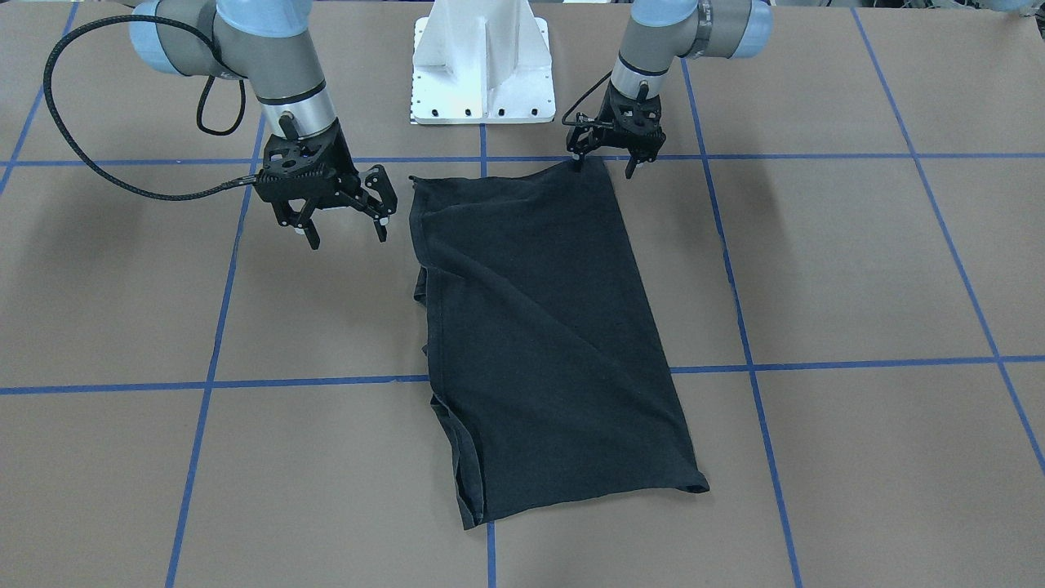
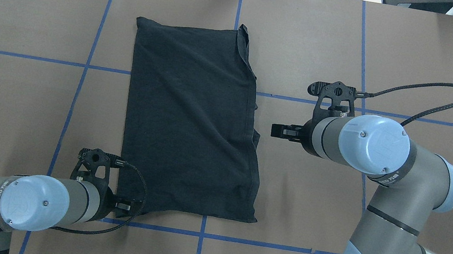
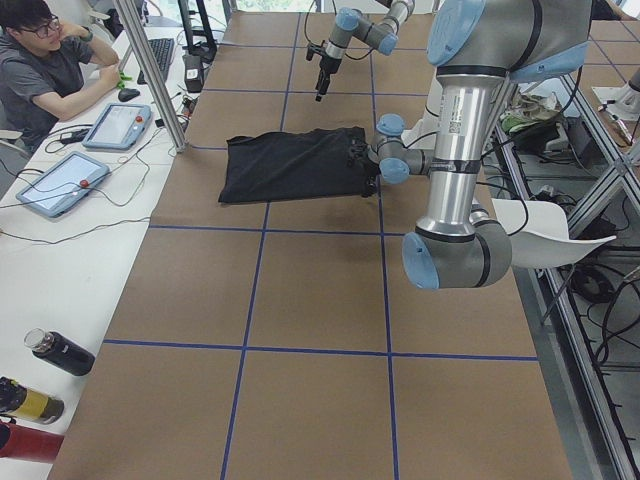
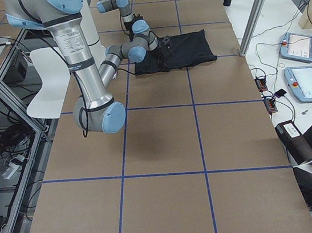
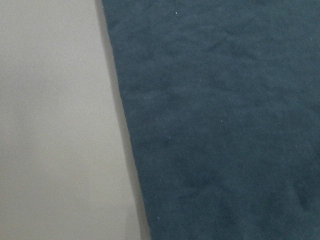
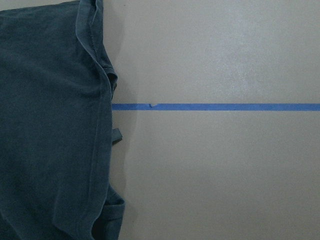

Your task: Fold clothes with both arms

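Note:
The clothes are one black T-shirt [image 1: 539, 327], folded into a long rectangle and lying flat mid-table [image 2: 191, 117]; no print shows. My left gripper [image 1: 605, 166] stands open at the shirt's corner nearest the robot base, one fingertip [image 1: 578, 160] touching the hem. The left wrist view shows only the shirt's edge [image 5: 220, 125] on the brown surface. My right gripper [image 1: 346, 235] hangs open above the bare table, a little off the shirt's long layered edge [image 6: 50, 125], holding nothing. From overhead it [image 2: 276, 130] sits right of the shirt.
A white mounting block [image 1: 483, 65] stands at the robot's side of the table. Blue tape lines [image 1: 571, 371] grid the brown surface. A person [image 3: 45, 60] sits at a side desk with tablets [image 3: 60, 182]; bottles [image 3: 60, 352] lie near it.

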You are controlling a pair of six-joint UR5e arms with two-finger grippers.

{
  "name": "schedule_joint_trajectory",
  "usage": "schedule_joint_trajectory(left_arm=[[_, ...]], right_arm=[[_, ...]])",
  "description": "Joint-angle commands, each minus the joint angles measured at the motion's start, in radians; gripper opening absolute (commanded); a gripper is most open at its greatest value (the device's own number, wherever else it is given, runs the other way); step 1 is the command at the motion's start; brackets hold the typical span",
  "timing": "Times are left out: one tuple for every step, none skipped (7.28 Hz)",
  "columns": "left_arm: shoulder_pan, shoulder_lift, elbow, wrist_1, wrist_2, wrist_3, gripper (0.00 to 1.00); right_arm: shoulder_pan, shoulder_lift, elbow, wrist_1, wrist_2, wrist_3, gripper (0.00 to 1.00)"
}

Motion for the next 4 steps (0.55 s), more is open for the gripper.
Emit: schedule_joint_trajectory(left_arm=[[0.021, 0.000, -0.005, 0.001, 0.000, -0.002, 0.82], [0.021, 0.000, -0.005, 0.001, -0.001, -0.002, 0.76], [0.021, -0.001, -0.002, 0.001, -0.001, -0.002, 0.74], [0.021, -0.001, 0.004, 0.001, -0.003, -0.002, 0.71]], right_arm=[[-0.004, -0.001, 0.000, 0.000, -0.003, 0.000, 1.00], [-0.007, -0.001, 0.000, 0.000, -0.008, 0.000, 1.00], [-0.009, 0.001, -0.002, 0.000, -0.009, 0.000, 1.00], [-0.010, 0.001, -0.003, 0.000, -0.009, 0.000, 1.00]])
